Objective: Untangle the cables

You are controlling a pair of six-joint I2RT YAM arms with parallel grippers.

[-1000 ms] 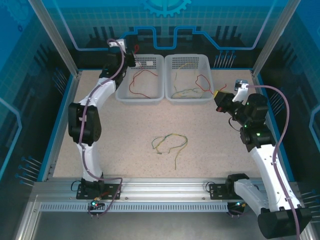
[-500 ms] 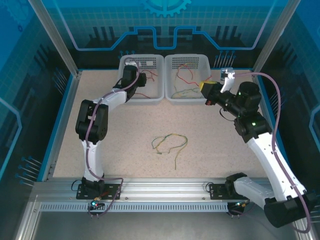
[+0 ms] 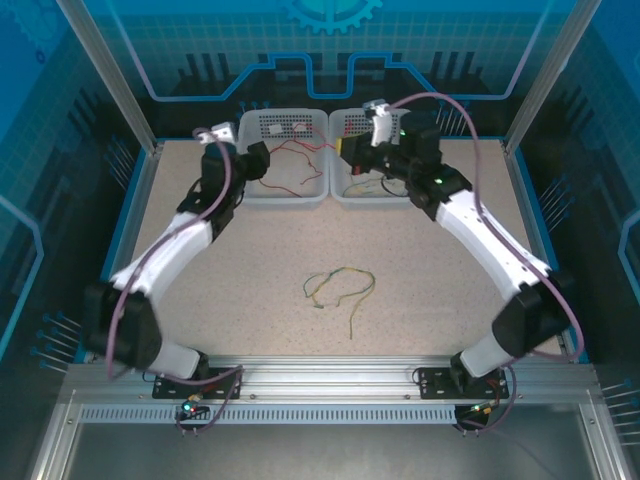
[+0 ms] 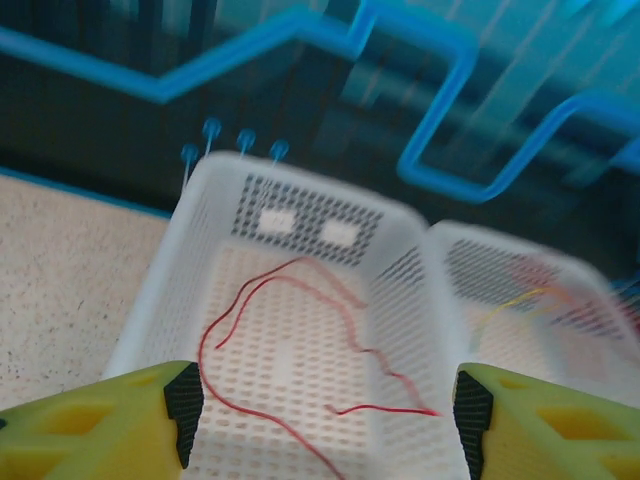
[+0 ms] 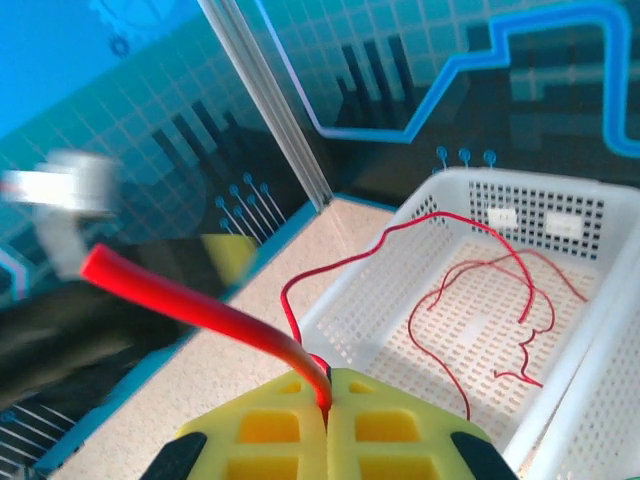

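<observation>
Speckled beige table [image 3: 420,270] inside blue circuit-patterned walls [image 3: 320,60].
The left gripper [image 4: 320,420] is spread open; the right gripper [image 5: 326,395] pinches a red cable [image 5: 200,308].

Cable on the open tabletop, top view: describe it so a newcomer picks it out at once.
On the speckled beige table, a left basket and a right basket stand at the far edge. Mid-table, well clear of them, a thin yellow-green cable lies in a loose loop. Unlike the red cables in the baskets, it rests on bare tabletop.
</observation>
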